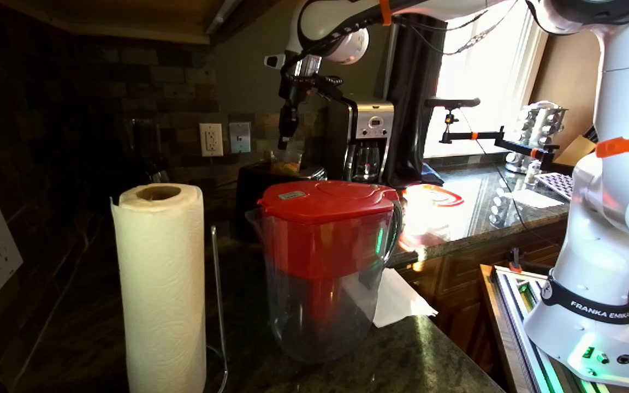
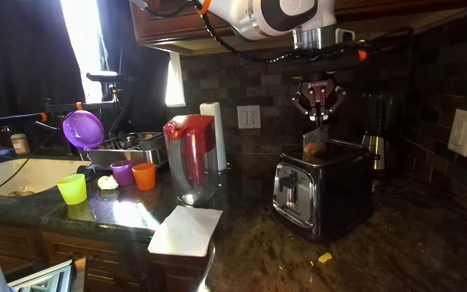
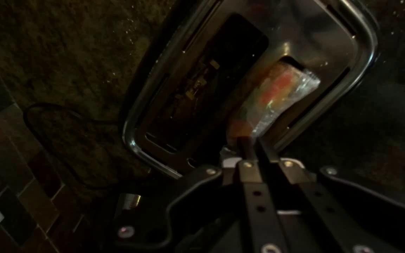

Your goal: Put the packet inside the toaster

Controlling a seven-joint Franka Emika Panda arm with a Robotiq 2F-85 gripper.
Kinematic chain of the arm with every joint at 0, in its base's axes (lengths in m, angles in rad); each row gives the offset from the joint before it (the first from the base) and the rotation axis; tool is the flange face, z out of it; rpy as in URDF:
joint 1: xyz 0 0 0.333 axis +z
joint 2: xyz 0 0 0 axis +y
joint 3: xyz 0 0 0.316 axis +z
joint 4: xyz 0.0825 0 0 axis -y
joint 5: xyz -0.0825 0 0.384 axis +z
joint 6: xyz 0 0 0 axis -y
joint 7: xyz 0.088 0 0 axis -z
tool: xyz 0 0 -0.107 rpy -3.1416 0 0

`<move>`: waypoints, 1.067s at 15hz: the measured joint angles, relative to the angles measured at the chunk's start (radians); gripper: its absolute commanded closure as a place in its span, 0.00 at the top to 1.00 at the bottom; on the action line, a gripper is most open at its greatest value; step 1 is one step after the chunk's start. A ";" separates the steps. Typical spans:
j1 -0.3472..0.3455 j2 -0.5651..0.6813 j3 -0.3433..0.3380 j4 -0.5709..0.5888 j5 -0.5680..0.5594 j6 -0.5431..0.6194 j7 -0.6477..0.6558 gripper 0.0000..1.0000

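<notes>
Since the toaster [image 2: 341, 192] is presumably requiring edge-on entry, the gripper [image 2: 319, 125] is holding the packet [image 2: 315, 142] roughly upright, right of centre in an exterior view, fingers pinched together on its upper edge and its lower end apparently poking into a slot [image 3: 292, 61].

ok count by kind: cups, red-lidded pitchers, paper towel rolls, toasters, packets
Cups: 3 (lime-green cup, purple cup, orange cup)
Red-lidded pitcher: 1
Paper towel roll: 1
Toaster: 1
Packet: 1
Total: 7
</notes>
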 measured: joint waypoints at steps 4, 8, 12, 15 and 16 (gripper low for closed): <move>0.000 -0.002 0.000 0.000 0.000 0.000 0.000 0.71; -0.001 -0.025 0.000 -0.007 0.001 0.000 0.000 1.00; -0.005 -0.092 -0.001 -0.061 0.000 0.001 0.027 1.00; -0.007 -0.166 -0.005 -0.126 -0.004 0.019 0.086 1.00; -0.008 -0.194 -0.008 -0.154 -0.005 0.037 0.104 1.00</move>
